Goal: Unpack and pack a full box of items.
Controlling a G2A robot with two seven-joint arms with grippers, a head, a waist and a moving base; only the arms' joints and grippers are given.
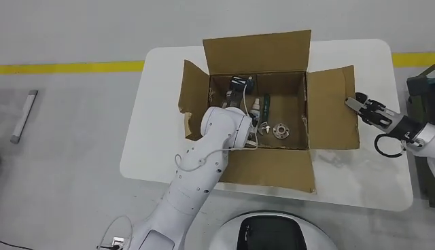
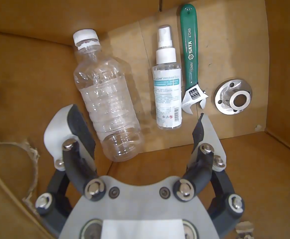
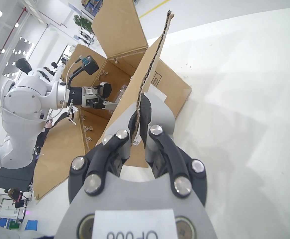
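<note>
Box [image 1: 257,53] of brown corrugated cardboard stands open on the white table [image 1: 353,175], and the left gripper [image 2: 139,118] hangs inside it with its fingers wide apart. Just ahead of those fingers, side by side on the cardboard floor with nothing covering them, lie a clear ribbed plastic bottle [image 2: 105,95] with a white cap, a small spray bottle [image 2: 167,85], a wrench [image 2: 191,50] with a green handle and a round shiny metal flange [image 2: 233,96]. Outside the walls, the right gripper [image 3: 140,111] is pressed together on the rough edge of the side flap [image 3: 155,58].
</note>
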